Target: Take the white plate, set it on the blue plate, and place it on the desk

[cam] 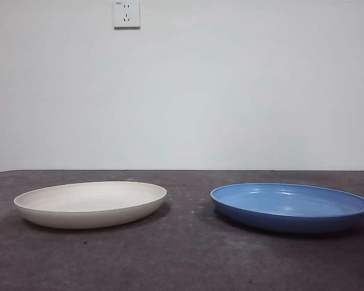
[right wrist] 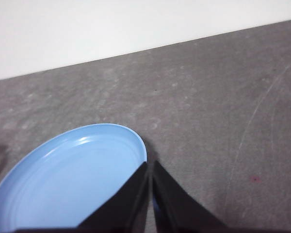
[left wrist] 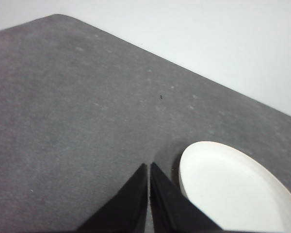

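Two plates sit apart on my desk: the white plate and the blue plate. My left gripper hangs beside the white one, my right gripper over the blue rim, both pinched closed, holding nothing.

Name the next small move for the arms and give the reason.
Probably open the left gripper and lower it to the white plate's rim. Its jaws are shut, nothing is held, and both plates lie apart on the desk; the blue plate is bare. The right gripper, also shut, can wait.
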